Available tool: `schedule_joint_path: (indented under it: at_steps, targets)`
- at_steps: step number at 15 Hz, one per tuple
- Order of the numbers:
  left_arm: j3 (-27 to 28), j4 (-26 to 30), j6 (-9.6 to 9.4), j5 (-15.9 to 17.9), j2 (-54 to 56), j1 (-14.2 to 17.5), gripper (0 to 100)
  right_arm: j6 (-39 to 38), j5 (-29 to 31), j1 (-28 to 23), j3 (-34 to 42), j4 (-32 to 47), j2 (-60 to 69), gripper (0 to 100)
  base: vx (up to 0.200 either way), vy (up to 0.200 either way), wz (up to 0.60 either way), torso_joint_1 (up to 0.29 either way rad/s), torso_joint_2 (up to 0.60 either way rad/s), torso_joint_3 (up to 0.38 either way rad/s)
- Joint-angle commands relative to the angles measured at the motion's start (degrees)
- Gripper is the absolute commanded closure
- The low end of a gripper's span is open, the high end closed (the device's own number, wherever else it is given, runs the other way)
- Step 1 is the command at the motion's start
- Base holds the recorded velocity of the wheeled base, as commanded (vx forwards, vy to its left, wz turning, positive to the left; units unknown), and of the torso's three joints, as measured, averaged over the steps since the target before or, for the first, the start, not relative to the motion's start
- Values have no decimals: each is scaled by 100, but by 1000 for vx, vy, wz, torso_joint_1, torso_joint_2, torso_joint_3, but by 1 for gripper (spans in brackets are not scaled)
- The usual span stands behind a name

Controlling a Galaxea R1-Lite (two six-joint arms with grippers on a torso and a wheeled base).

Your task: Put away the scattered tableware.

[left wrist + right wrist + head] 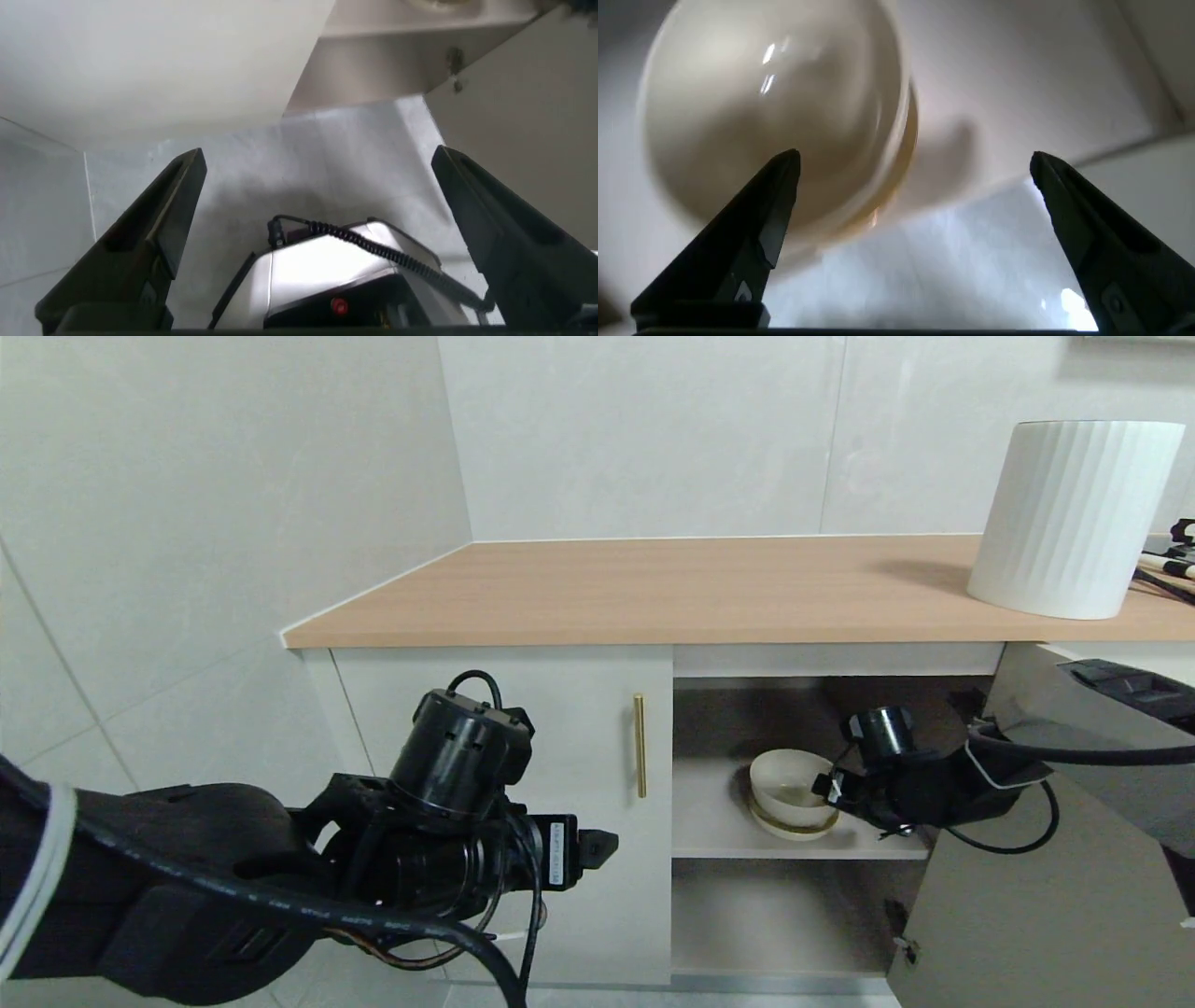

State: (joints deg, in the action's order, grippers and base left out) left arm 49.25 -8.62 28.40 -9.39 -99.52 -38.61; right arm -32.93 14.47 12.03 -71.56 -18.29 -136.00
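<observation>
The wooden countertop (653,588) spans the head view from 9 to 3 o'clock. Under it stands the white cabinet (448,709). Its left door is closed, and its grey right door (1027,915) is swung open at 4 o'clock. A white ribbed canister (1074,518) stands upright on the counter at 2 o'clock. Inside the cabinet, at 4 o'clock, a cream bowl (789,784) sits nested in an amber-rimmed bowl (789,828) on the middle shelf (709,831). My right gripper (826,791) is inside the opening, just beside the cream bowl's rim, with its jaws spread and empty. My left gripper (597,847) hangs at 6 o'clock before the closed door. Its jaws are released, with nothing between them. A brass handle (639,747) runs upright on that door.
</observation>
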Motion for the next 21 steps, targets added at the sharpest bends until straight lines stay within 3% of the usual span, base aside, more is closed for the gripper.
schedule_joint_path:
  at_steps: [1,2,3,8,10,17,21]
  targets:
    - [-117,44,-230,-2,698,187,0,76,-463,194,731,36,1093,0,0,0,0,0,0,0]
    - [-337,53,-582,-2,1137,310,0,102,-638,309,1109,396,1752,0,0,0,0,0,0,0]
    - [-548,80,-775,-2,1532,380,0,93,-709,475,1390,844,2218,0,0,0,0,0,0,0]
    - [-900,695,-775,-19,2772,433,0,146,-788,1135,2199,2189,4494,0,0,0,0,0,0,0]
    - [-1049,695,-775,-2,2930,872,0,146,-955,1170,2243,2734,4995,0,0,0,0,0,0,0]
    - [-1137,686,-784,165,2983,978,0,269,-779,1706,2840,2795,5690,0,0,0,0,0,0,0]
    - [-1146,695,-784,174,2974,978,0,480,-709,1759,2867,2936,6085,0,-200,0,0,6,4,0]
